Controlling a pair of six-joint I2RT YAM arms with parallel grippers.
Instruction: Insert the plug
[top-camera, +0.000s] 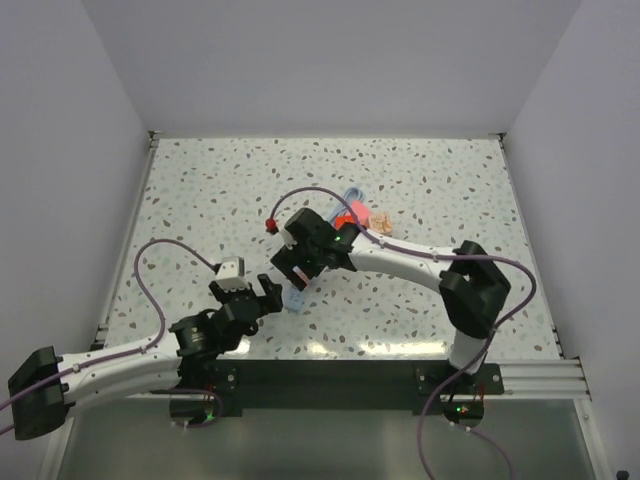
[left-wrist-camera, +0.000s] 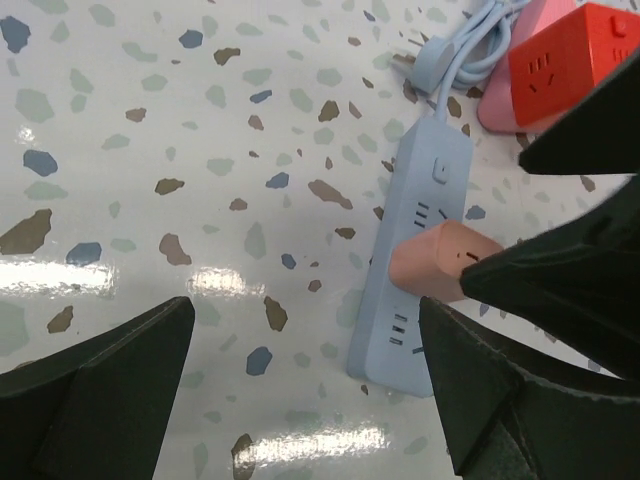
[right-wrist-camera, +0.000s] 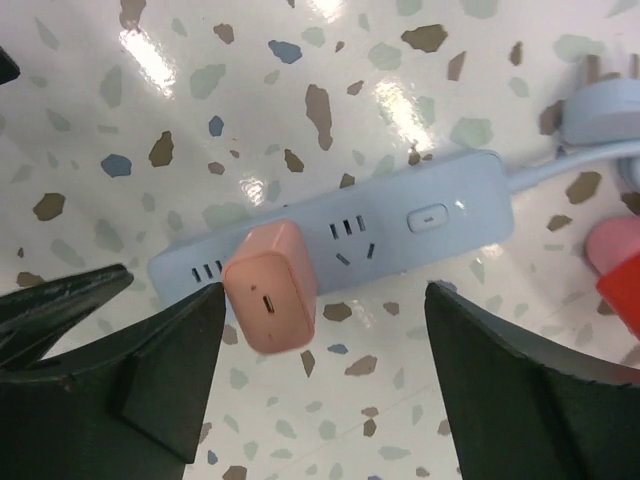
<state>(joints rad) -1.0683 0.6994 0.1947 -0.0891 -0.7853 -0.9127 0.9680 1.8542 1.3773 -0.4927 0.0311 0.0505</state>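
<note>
From where I stand, the plug (right-wrist-camera: 270, 290) sits on top of the light-blue power strip (right-wrist-camera: 425, 215). It covers a socket between the strip's end outlet and the one next to the switch. Its prongs are hidden beneath it, so I can't swear it is fully home. It does stand square on the strip's face, and I'd judge it is seated.

The right gripper (right-wrist-camera: 322, 295) hangs directly over it with its jaws apart along the length of the strip. That open stance makes sense for something just pressed straight down into a socket. The plug is not centred in the gap. It lies close against one finger (right-wrist-camera: 150, 370), touching or just beside it, I can't tell which. The other finger (right-wrist-camera: 520, 380) stands well apart from it across bare strip. So nothing is clamped; the plug rests in the strip on its own.

The left gripper (left-wrist-camera: 305, 320) hovers low beside the strip's near end, jaws wide and holding nothing. I'd guess it is stationed there to brace the strip if it slides, though it isn't touching it.

The strip's own cable and wall plug (left-wrist-camera: 435, 55) curl away at the far end, near a red cube-shaped socket adapter (left-wrist-camera: 565, 55) lying on something pink (left-wrist-camera: 505, 110).
</note>
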